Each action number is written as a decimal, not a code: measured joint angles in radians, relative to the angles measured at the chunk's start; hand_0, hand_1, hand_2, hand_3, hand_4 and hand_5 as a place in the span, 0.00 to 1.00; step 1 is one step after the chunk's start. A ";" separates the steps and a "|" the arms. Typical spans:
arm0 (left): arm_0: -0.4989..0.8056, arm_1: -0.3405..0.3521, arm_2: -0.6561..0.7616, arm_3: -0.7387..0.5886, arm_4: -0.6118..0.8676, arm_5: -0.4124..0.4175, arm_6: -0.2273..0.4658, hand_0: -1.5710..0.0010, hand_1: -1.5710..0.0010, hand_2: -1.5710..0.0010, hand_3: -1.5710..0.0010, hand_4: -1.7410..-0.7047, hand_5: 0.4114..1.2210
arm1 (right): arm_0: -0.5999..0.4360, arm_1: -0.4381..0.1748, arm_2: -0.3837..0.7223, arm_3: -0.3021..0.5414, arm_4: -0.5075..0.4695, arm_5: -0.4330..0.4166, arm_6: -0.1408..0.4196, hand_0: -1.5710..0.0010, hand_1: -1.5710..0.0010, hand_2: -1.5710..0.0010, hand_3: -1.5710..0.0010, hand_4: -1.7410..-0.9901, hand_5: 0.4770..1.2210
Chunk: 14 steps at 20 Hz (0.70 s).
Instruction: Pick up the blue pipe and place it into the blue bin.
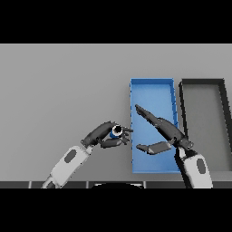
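The broad grey table (59, 90) takes up nearly everything, flat and plain under both arms. Off beyond the right hand, on its outer side, sits a long dark-rimmed rectangular tray with a grey floor (225, 118), running from the far part of the table down toward the near edge. Just beside it, on the side nearer the left hand, lies the long rectangular blue bin with low walls (152, 81), its open floor the same bright blue.

The right hand (164, 131) hangs over the bin, fingers stretched out straight and pointing away toward the bin's far left corner, thumb spread apart beneath them; it has hold of nothing. From here that hand and its forearm cover a good part of the bin's near half.

The left hand (104, 134) is just outside the bin's left wall, fingertips almost at the wall. Its fingers and thumb are curled round the short blue pipe (116, 132), which shows end-on as a dark round opening with a white ring about it, tucked between thumb and fingers. The pipe is outside the bin, near its left wall, about level with the right hand's thumb. I cannot tell whether it is clear of the table.
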 measured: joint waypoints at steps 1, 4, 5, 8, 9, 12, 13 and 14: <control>0.000 0.002 0.000 -0.001 0.003 -0.006 0.000 0.00 0.00 0.00 0.06 0.00 1.00 | -0.040 -0.004 0.011 0.000 -0.008 0.007 0.018 1.00 1.00 1.00 1.00 0.57 0.05; -0.001 -0.001 -0.002 0.011 -0.002 -0.012 0.009 0.00 0.00 0.00 0.05 0.00 1.00 | -0.131 0.018 0.076 0.034 0.043 0.041 0.051 1.00 1.00 1.00 1.00 0.62 0.07; 0.001 -0.001 0.000 0.015 0.000 -0.015 -0.001 0.00 0.00 0.00 0.05 0.00 1.00 | -0.137 0.019 0.083 0.037 0.033 0.053 0.052 1.00 1.00 1.00 1.00 0.65 0.07; -0.009 -0.009 0.006 0.020 0.017 -0.033 -0.014 0.00 0.00 0.00 0.03 0.00 1.00 | -0.196 0.060 0.132 0.061 0.038 0.065 0.088 1.00 1.00 1.00 1.00 0.68 0.07; 0.001 -0.004 0.002 0.016 0.019 -0.043 -0.029 0.00 0.00 0.00 0.02 0.00 1.00 | -0.222 0.065 0.130 0.085 0.038 0.071 0.096 1.00 1.00 1.00 1.00 0.68 0.07; 0.005 0.001 -0.002 0.017 0.007 -0.048 -0.024 0.00 0.00 0.00 0.02 0.00 1.00 | -0.296 0.119 0.164 0.145 0.062 0.077 0.115 1.00 1.00 1.00 1.00 0.70 0.05; 0.001 0.002 -0.006 0.012 -0.006 -0.044 -0.025 0.00 0.00 0.00 0.02 0.00 1.00 | -0.313 0.128 0.165 0.173 0.065 0.086 0.121 1.00 1.00 1.00 1.00 0.70 0.04; -0.003 0.015 0.005 0.020 -0.012 -0.043 -0.026 0.00 0.00 0.00 0.02 0.00 1.00 | -0.334 0.144 0.167 0.201 0.073 0.089 0.117 1.00 0.99 0.98 1.00 0.69 0.04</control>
